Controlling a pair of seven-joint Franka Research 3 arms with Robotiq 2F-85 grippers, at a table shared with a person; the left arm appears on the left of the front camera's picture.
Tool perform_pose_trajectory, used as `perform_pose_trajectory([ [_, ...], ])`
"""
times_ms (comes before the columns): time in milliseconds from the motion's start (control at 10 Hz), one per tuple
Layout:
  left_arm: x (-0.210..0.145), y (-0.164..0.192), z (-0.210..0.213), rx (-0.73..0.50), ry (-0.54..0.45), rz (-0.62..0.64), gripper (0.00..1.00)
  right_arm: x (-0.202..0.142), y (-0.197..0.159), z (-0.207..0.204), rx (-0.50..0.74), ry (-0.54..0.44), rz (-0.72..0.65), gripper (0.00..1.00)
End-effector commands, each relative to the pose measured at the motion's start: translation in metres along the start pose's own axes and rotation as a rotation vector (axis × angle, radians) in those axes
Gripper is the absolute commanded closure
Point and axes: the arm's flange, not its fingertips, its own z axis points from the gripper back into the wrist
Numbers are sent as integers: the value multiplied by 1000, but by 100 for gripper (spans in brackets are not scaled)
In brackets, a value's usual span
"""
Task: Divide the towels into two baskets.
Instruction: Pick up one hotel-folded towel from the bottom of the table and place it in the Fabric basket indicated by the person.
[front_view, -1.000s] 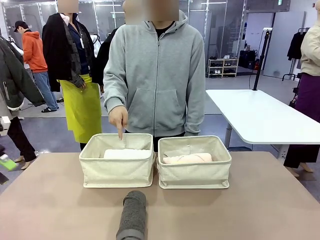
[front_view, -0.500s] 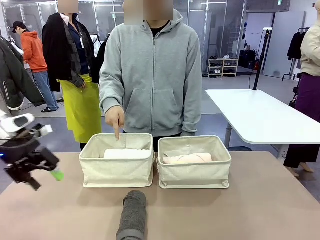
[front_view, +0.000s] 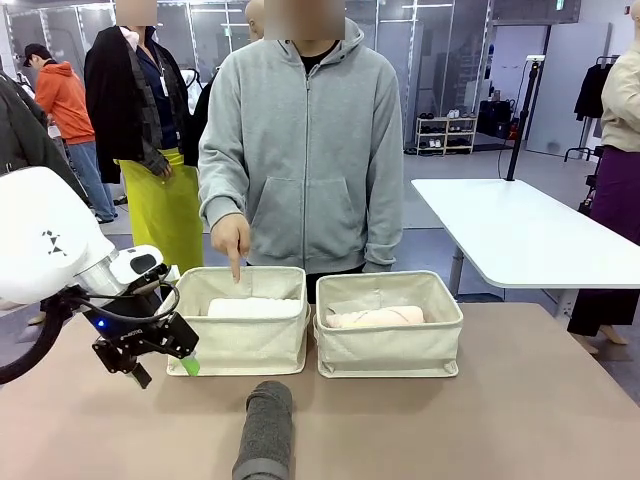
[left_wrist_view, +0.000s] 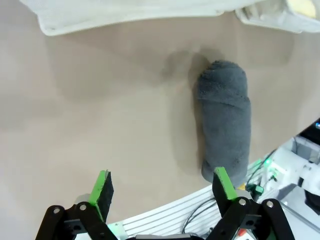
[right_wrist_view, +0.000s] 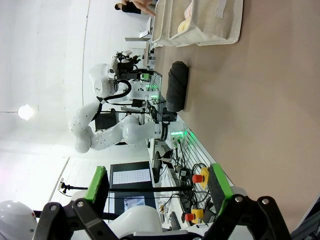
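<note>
Item: dark grey towel, lying rolled up on bench. Left tool released, hovering near it; person's hand pointing into left basket. Next: descending, straddling roll.

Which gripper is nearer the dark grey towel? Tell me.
Left. The left gripper hangs open just left of the dark grey towel; the right gripper is open, well off beyond the table edge.

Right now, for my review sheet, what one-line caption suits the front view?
Left tool open near the left basket; dark grey towel on table, person's hand pointing into that basket.
</note>
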Motion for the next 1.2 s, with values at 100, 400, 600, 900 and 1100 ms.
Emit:
perform_pose_trajectory([
  [100, 1, 0, 3, 16, -17, 6, 0, -3, 4, -2, -8, 5, -5, 0],
  [400, 1, 1, 2, -4, -3, 2, 0, -3, 4, -2, -8, 5, -5, 0],
  [600, -8, -35, -9, 64, 18, 25, 0, -3, 4, -2, -8, 5, -5, 0],
  [900, -17, -68, -14, 122, 47, -84, 0, -3, 4, -2, -8, 5, -5, 0],
  [1100, -19, -95, -27, 139, 91, 4, 0, -3, 4, -2, -8, 5, -5, 0],
])
